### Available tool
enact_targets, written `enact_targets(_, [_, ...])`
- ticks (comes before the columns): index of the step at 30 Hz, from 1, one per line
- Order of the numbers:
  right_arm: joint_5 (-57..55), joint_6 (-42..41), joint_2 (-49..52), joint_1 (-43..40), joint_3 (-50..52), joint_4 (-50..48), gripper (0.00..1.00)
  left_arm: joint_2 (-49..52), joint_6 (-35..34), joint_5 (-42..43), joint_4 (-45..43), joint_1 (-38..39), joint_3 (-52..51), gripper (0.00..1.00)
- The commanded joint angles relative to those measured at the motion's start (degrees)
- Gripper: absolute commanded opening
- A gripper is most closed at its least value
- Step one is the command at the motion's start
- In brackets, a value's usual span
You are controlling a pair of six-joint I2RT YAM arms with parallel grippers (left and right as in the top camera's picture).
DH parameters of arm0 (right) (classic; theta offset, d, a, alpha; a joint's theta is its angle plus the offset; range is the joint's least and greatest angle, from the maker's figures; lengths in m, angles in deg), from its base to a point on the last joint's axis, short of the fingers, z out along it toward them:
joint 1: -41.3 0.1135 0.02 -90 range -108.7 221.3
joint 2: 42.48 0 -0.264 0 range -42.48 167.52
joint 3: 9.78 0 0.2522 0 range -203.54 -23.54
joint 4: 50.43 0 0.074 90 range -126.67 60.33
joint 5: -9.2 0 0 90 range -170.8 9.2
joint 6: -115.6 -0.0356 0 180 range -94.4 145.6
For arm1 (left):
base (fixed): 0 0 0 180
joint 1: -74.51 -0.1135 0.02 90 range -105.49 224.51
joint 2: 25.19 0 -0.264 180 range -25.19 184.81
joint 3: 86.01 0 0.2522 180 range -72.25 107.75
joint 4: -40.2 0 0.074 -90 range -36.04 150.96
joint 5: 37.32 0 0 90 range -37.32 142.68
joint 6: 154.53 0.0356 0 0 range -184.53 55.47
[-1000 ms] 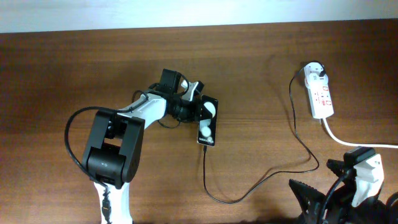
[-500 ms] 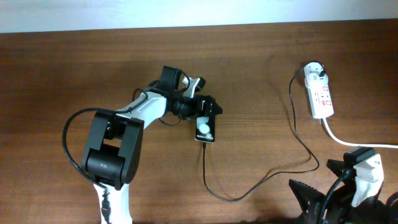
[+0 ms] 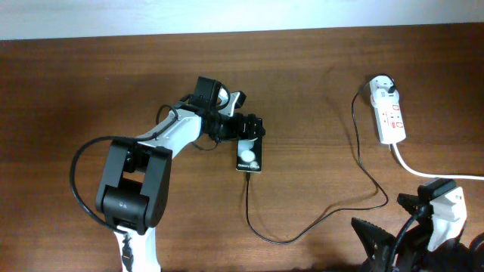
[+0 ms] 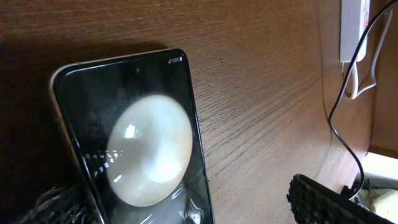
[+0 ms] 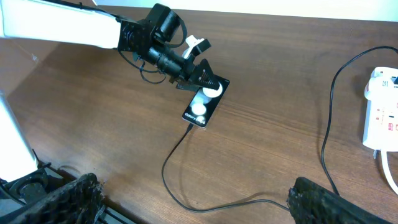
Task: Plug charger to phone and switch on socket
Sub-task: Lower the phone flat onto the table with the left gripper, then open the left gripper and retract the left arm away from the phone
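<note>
**Overhead and both wrist views of the table (image 3: 83,75).** The left gripper (image 3: 248,128) stands with its jaws spread wide over one short end of the phone (image 3: 250,156) and clamps nothing. In the left wrist view one finger (image 4: 323,202) is well clear of the phone's long side. The other finger (image 4: 50,208) lies at the opposite edge, and contact there cannot be told.

The phone lies flat, glossy face up with two white round patches, and extends out just ahead of the left fingertips. At its short end away from this gripper the charger (image 3: 261,236) meets the case. The connector tip is too small to judge as seated.

From there the thin black cable runs away from the left gripper and loops across the wood toward the right arm's side. It then climbs to the socket (image 3: 390,115), which lies well apart from the left gripper. The cable ends at a plug on the end of the strip farthest from the right gripper. The red switches are too small to read. A thick white cord (image 3: 427,174) leaves the strip's opposite end.

The right gripper (image 5: 194,186) hangs at the table's near edge, well apart from the phone, with its jaws wide apart and empty.
</note>
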Motion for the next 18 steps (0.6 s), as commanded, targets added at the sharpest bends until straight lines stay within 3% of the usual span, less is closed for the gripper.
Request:
enact_targets(1, [-0.5,-0.4,0.2,-0.3,0.2,0.0,0.99,2.7,0.5,-9.5,1.6,-0.4,-1.6,0.99])
enact_targets(6, [-0.5,-0.4,0.2,-0.3,0.2,0.0,0.99,2.7,0.5,-16.5,3.4,-0.4,-1.6,0.99])
enact_targets(12, [-0.5,-0.4,0.2,-0.3,0.2,0.0,0.99,2.7,0.5,-18.9,8.5,-0.4,-1.6,0.99])
enact_targets(18, [-0.5,-0.4,0.2,-0.3,0.2,0.0,0.99,2.7,0.5,-31.6,17.5,-2.7,-1.6,0.99])
